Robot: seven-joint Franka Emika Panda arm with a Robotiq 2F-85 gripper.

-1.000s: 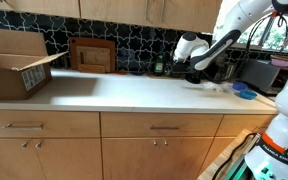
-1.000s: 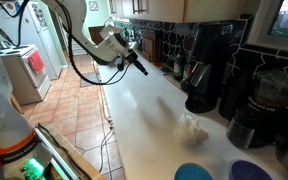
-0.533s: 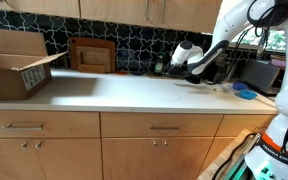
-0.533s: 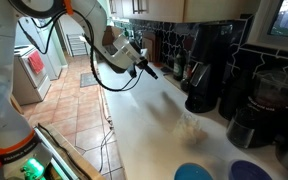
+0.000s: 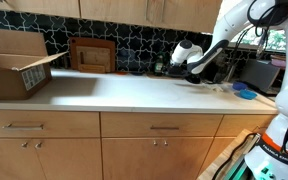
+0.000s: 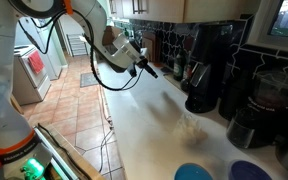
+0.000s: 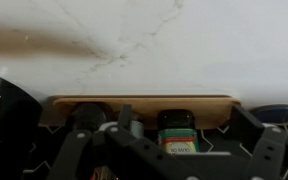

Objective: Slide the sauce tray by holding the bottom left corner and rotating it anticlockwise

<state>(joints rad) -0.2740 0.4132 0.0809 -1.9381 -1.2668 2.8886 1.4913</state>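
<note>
The sauce tray (image 7: 144, 103) is a low wooden tray against the backsplash; it holds several bottles, one with a green and red label (image 7: 178, 138). It is barely visible behind the gripper in an exterior view (image 6: 167, 66). My gripper (image 7: 176, 122) is open and empty, hovering well above the counter in front of the tray's long edge, with a finger at each side of the labelled bottle. The gripper shows in both exterior views (image 5: 192, 69) (image 6: 148, 70), close to the tray but not touching it.
A black coffee machine (image 6: 209, 62) stands just beside the tray, with more appliances (image 6: 254, 105) further along. Crumpled clear plastic (image 6: 191, 125) and blue lids (image 6: 192, 172) lie on the white counter. A cardboard box (image 5: 14, 62) and a wooden board (image 5: 91, 54) are at the other end.
Between one second and half a second ago the gripper moved along the counter toward the backsplash and the tray. Since then nothing has visibly moved.
</note>
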